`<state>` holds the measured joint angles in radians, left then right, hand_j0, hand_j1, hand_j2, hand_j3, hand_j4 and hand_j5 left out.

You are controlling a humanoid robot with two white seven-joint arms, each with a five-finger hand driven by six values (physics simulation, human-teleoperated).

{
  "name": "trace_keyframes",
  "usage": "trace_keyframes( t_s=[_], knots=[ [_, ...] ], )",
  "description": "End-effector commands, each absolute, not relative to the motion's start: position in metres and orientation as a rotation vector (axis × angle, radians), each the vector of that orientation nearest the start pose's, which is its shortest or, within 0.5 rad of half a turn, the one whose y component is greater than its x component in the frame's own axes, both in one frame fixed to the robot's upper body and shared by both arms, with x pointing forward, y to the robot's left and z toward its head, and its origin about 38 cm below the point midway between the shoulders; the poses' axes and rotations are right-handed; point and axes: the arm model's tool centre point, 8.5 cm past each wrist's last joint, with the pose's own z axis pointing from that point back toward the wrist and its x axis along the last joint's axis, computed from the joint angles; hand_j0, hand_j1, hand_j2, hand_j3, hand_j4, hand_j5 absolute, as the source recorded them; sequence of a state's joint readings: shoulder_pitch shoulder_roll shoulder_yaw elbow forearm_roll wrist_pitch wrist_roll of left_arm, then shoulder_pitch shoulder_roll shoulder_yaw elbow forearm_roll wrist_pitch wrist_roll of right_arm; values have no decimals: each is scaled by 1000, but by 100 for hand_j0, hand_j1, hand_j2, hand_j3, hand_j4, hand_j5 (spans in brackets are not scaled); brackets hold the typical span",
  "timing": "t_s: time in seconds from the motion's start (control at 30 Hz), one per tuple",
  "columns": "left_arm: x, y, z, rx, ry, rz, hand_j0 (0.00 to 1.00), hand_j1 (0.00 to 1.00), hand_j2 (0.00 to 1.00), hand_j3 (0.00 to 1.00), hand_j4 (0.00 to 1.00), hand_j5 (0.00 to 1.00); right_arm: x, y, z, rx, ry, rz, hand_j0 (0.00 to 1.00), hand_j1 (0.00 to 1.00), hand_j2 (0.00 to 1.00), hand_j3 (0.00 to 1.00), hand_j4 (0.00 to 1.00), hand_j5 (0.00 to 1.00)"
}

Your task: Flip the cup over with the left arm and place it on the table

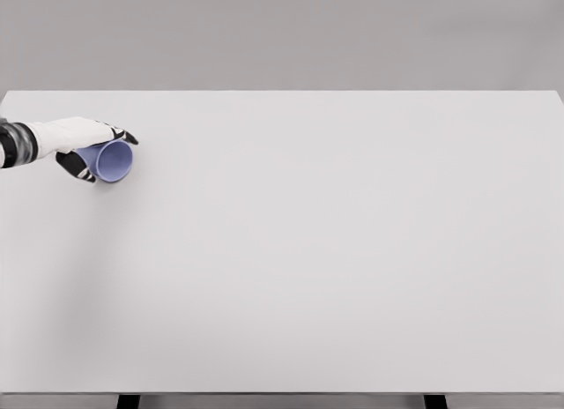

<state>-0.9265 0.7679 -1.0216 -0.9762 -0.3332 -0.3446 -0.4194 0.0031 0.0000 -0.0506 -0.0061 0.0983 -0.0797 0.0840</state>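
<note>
A lavender-blue cup (pixel 113 159) is at the far left of the white table (pixel 317 250), tipped on its side with its open mouth facing right and toward me. My left hand (pixel 95 151) comes in from the left edge and is shut on the cup, with dark fingers (pixel 120 135) over its top and the thumb (pixel 77 167) under it. Whether the cup touches the tabletop or hangs just above it I cannot tell. The right arm is out of view.
The table's left edge runs close beside my left forearm (pixel 26 141). Two dark table legs (pixel 129 401) show under the front edge.
</note>
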Motion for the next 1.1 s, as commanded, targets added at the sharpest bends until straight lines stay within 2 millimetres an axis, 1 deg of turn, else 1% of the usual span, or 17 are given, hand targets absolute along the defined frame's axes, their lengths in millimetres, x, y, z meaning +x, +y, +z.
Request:
trace_keyframes(
  t_s=[0.0, 0.13, 0.2, 0.33, 0.37, 0.4, 0.43, 0.5, 0.57, 0.67, 0.73, 0.83, 0.87, 0.9, 0.97, 1.0, 1.07],
  knots=[
    [506, 372, 167, 545, -987, -1805, 73, 73, 73, 73, 73, 73, 8, -264, -262, -1, -78, 54, 100, 100, 100, 100, 100, 100],
    [506, 372, 167, 543, -989, -1805, 53, 53, 53, 53, 53, 53, 8, -264, -262, -1, -78, 54, 100, 100, 100, 100, 100, 100],
    [506, 371, 167, 541, -991, -1805, 49, 49, 49, 49, 49, 49, 8, -264, -262, -1, -78, 54, 100, 100, 100, 100, 100, 100],
    [506, 369, 171, 534, -1011, -1801, 47, 47, 47, 47, 47, 47, 8, -264, -262, -1, -78, 54, 100, 100, 100, 100, 100, 100],
    [506, 368, 173, 512, -1038, -1777, 47, 47, 47, 47, 47, 47, 8, -264, -262, -1, -78, 54, 100, 100, 100, 100, 100, 100],
    [506, 365, 175, 481, -1071, -1744, 45, 45, 45, 45, 45, 45, 8, -264, -262, -1, -78, 54, 100, 100, 100, 100, 100, 100],
    [506, 362, 178, 416, -1138, -1670, 44, 44, 44, 44, 44, 44, 8, -264, -262, -3, -78, 54, 100, 100, 100, 100, 100, 100],
    [507, 363, 186, 320, -1230, -1523, 44, 44, 44, 44, 44, 44, 8, -264, -262, -3, -78, 54, 100, 100, 100, 100, 100, 100],
    [509, 360, 191, 277, -1275, -1463, 44, 44, 44, 44, 44, 44, 8, -264, -262, -1, -78, 54, 100, 100, 100, 100, 100, 100],
    [510, 356, 196, 177, -1338, -1350, 35, 35, 35, 35, 35, 35, 8, -264, -262, -1, -78, 54, 100, 100, 100, 100, 100, 100],
    [510, 355, 198, 145, -1351, -1321, 35, 35, 35, 35, 35, 35, 8, -264, -262, -1, -78, 54, 100, 100, 100, 100, 100, 100],
    [512, 353, 205, 58, -1421, -1204, 35, 35, 35, 35, 35, 35, 8, -264, -262, -1, -78, 54, 100, 100, 100, 100, 100, 100],
    [512, 350, 206, 30, -1435, -1182, 35, 35, 35, 35, 35, 35, 8, -264, -262, -1, -78, 54, 100, 100, 100, 100, 100, 100],
    [513, 341, 204, -28, -1441, -1167, 35, 35, 35, 35, 35, 35, 8, -264, -262, -1, -78, 54, 100, 100, 100, 100, 100, 100],
    [511, 334, 203, -163, -1437, -1131, 35, 35, 35, 35, 35, 35, 8, -264, -262, -1, -78, 54, 100, 100, 100, 100, 100, 100],
    [512, 330, 207, -261, -1436, -1058, 35, 35, 35, 35, 35, 35, 8, -264, -262, -1, -78, 54, 100, 100, 100, 100, 100, 100],
    [521, 321, 213, -353, -1429, -902, 35, 35, 35, 35, 35, 35, 8, -264, -262, -1, -78, 54, 100, 100, 100, 100, 100, 100]
  ],
)
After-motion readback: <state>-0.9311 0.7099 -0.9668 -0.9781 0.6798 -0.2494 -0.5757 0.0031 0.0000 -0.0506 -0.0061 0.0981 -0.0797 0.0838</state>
